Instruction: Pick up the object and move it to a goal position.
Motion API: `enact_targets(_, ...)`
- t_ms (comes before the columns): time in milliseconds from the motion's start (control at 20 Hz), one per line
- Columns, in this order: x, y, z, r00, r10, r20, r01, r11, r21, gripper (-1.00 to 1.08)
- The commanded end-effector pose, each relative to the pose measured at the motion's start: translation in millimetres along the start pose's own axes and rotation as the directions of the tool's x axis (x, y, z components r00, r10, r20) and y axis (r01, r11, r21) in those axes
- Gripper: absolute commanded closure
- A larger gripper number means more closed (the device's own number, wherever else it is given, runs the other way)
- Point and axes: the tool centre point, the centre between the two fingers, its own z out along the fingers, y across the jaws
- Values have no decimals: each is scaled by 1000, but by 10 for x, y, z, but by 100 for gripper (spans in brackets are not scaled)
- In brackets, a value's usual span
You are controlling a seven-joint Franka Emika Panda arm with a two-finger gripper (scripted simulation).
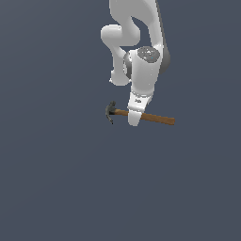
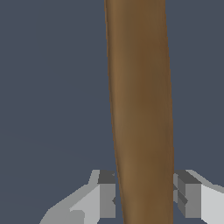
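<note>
The small claw hammer (image 1: 155, 117) lay level, dark head toward the exterior view's left, its brown handle (filling the wrist view) pinched between the gripper (image 1: 134, 120) pads (image 2: 107, 192), narrowly parted around the wood, beneath the white arm (image 1: 141, 56).

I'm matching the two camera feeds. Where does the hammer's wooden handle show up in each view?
Exterior view: the handle runs from centre toward the exterior view's right.
Wrist view: the handle fills the middle.
Shared landmark: the end effector, its fingers at both sides of the handle.
</note>
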Motion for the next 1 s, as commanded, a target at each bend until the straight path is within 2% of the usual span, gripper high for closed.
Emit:
enact_targets(0, 64, 14, -281, 1000, 0, -2, 0, 1000, -2, 108)
enact_targets(550, 309, 88, -1372, 1000, 3, -4, -3, 1000, -5, 108)
enact_targets(950, 423, 145, -1861, 1000, 5, -3, -5, 1000, -7, 108)
